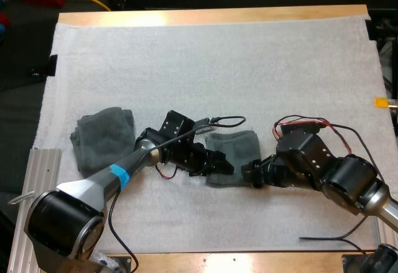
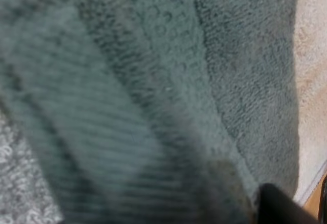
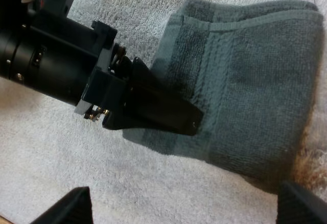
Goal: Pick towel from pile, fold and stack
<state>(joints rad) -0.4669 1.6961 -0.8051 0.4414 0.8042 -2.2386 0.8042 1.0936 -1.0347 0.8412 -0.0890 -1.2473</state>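
A small folded grey-green towel (image 1: 235,152) lies at the mat's middle. My left gripper (image 1: 221,165) rests on its left edge, mostly open on the towel (image 2: 168,101), whose cloth lies close over one dark fingertip (image 2: 278,206). In the right wrist view the left gripper (image 3: 171,116) reaches slantwise over the edge of the towel (image 3: 255,96). My right gripper (image 1: 251,173) sits at the towel's near right corner. It is open (image 3: 189,208), its fingertips (image 3: 71,206) wide apart, with bare mat between them just short of the towel. A second, crumpled towel (image 1: 102,136) lies at the left.
The white mat (image 1: 217,61) covers the wooden table (image 1: 211,15). A metal rail (image 1: 37,173) runs along the near left side. The two arms meet close together at the mat's middle.
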